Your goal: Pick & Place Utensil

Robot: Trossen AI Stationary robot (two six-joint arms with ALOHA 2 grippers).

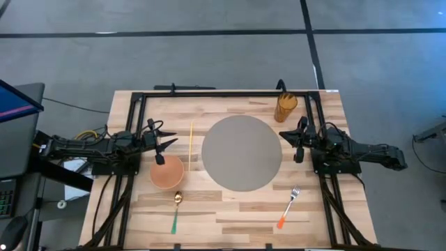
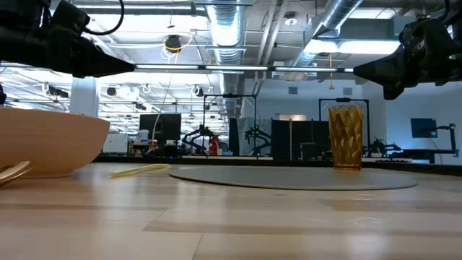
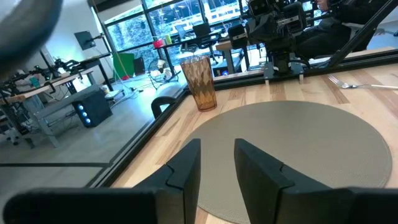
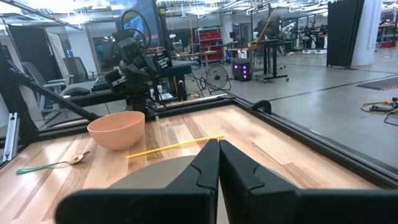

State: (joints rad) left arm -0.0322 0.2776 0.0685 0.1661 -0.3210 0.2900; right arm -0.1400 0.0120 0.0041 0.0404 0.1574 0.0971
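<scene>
A fork [image 1: 288, 207] with an orange handle lies flat on the wood near the table's near edge, right of centre; it also shows in the left wrist view as the fork [image 3: 357, 84]. A spoon [image 1: 175, 209] with a green handle lies near the front left, in front of the orange bowl [image 1: 167, 171]. A round grey mat [image 1: 240, 152] covers the table's middle. My left gripper [image 1: 160, 143] hovers open above the bowl's far rim, left of the mat. My right gripper [image 1: 298, 143] hovers shut at the mat's right edge. Neither holds anything.
An amber glass [image 1: 286, 106] stands at the far right, beyond the mat. A thin yellow stick [image 1: 191, 146] lies between bowl and mat. A black frame [image 1: 209, 93] runs along the table's far edge and sides. Bare wood lies along the near edge between spoon and fork.
</scene>
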